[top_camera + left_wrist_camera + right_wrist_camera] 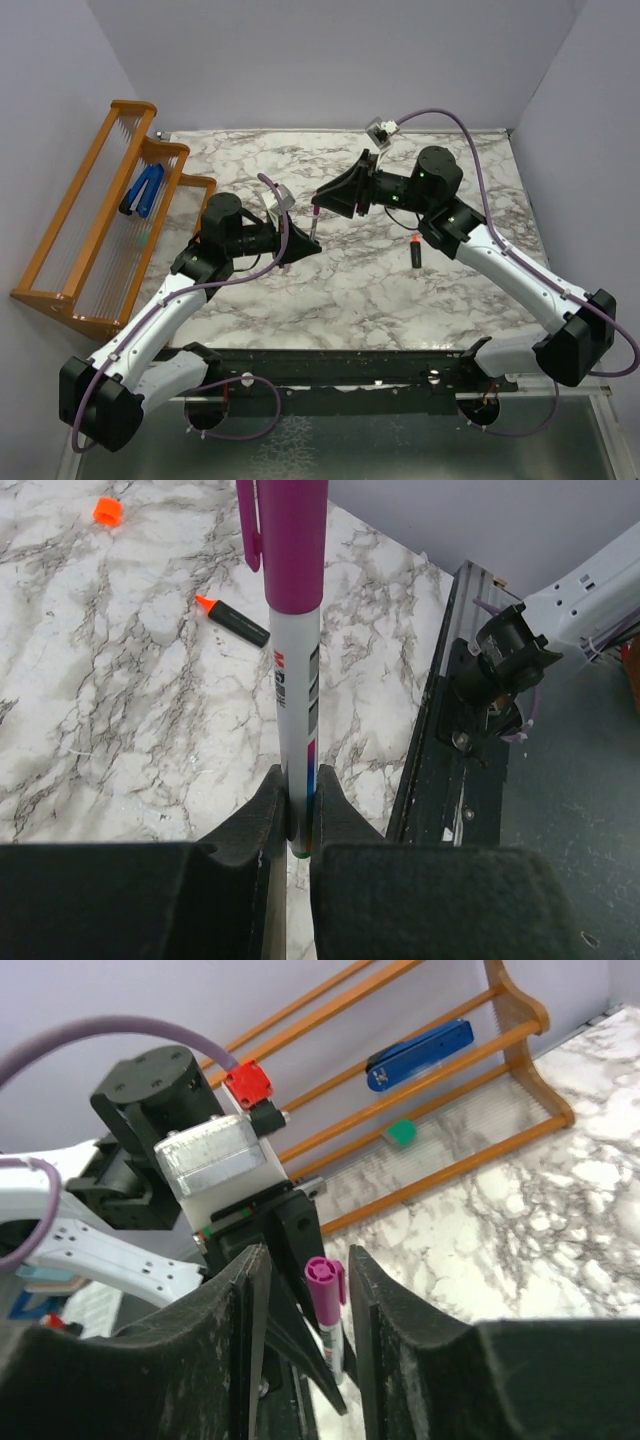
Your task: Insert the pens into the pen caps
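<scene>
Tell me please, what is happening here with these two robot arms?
The left gripper is shut on one end of a thin white-grey pen. A magenta-purple plastic cap already sits on the pen's other end, and the right gripper has its open fingers on either side of that cap. A short black marker with an orange-red tip lies uncapped on the marble table, apart from a small bright orange cap.

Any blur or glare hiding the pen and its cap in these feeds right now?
Top view: even light, soft shadows, but the pen is tiny. Left wrist: pen sharp, no glare, left tool dark in the foreground. Right wrist: magenta cap crisp, right tool on either side soft and grainy.
</scene>
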